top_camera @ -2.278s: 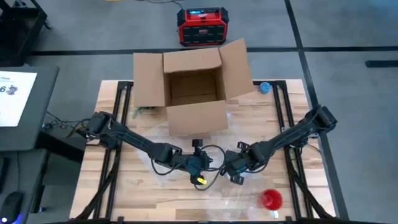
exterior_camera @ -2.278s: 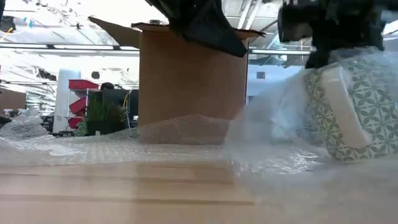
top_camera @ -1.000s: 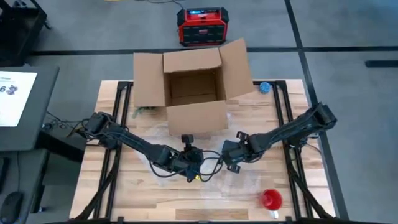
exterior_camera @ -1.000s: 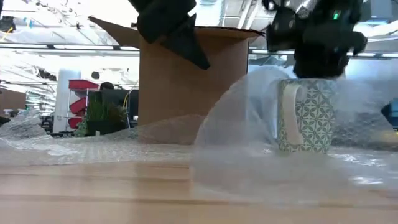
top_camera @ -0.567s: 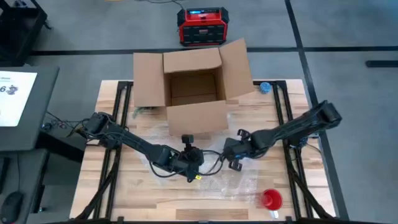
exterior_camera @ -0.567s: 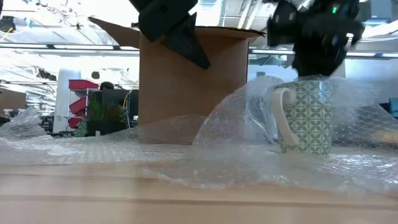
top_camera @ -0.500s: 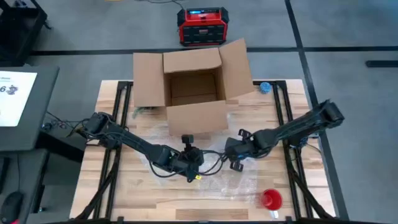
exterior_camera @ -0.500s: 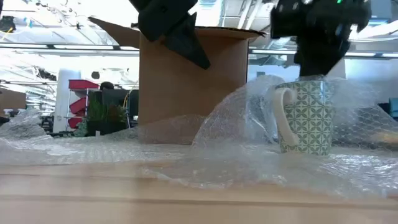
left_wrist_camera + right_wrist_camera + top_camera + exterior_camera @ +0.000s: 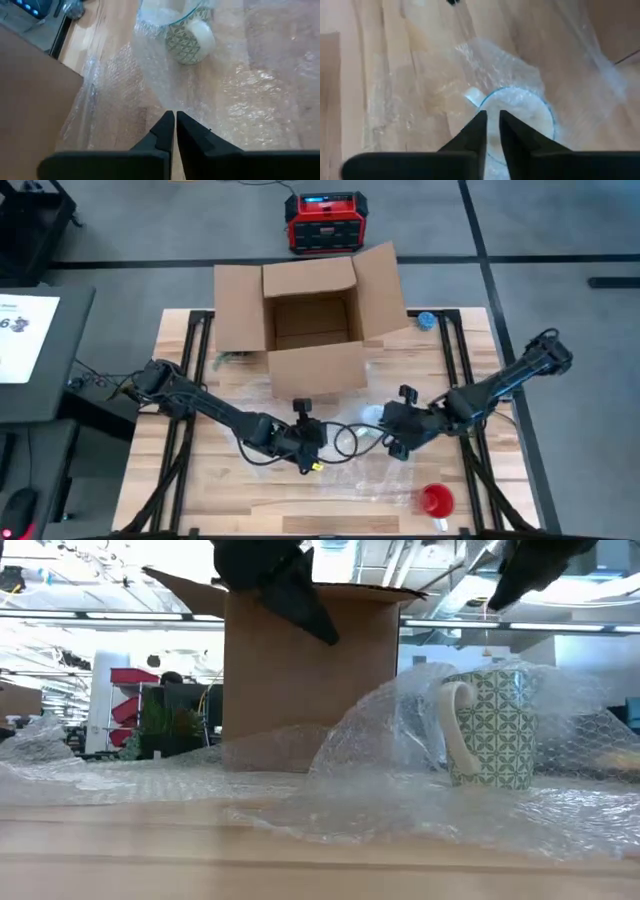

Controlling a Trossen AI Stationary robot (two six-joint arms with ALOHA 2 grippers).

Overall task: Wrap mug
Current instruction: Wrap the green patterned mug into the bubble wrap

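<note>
A white mug with a green pattern [image 9: 490, 730] stands upright on its base on a sheet of bubble wrap [image 9: 380, 790]. The wrap drapes over the mug's top. From above, the mug [image 9: 348, 439] lies between both grippers. My left gripper [image 9: 318, 445] is shut just left of it. Its tips [image 9: 330, 638] stay above the wrap, and a fold of the wrap [image 9: 150, 75] runs toward them. My right gripper [image 9: 492, 119] hovers above the mug's mouth [image 9: 520, 112], open by a narrow gap, and touches nothing.
An open cardboard box [image 9: 310, 330] stands at the table's far side, right behind the mug. A small red object [image 9: 435, 500] sits near the front right, and a blue one [image 9: 427, 320] at the far right. Bubble wrap [image 9: 375, 475] covers the table's middle.
My right gripper has come off the mug's top, rising and drawing back toward the table's right edge. The mug was tipped before and now stands upright. The wrap over it has sagged from a smooth dome into a crumpled drape.
</note>
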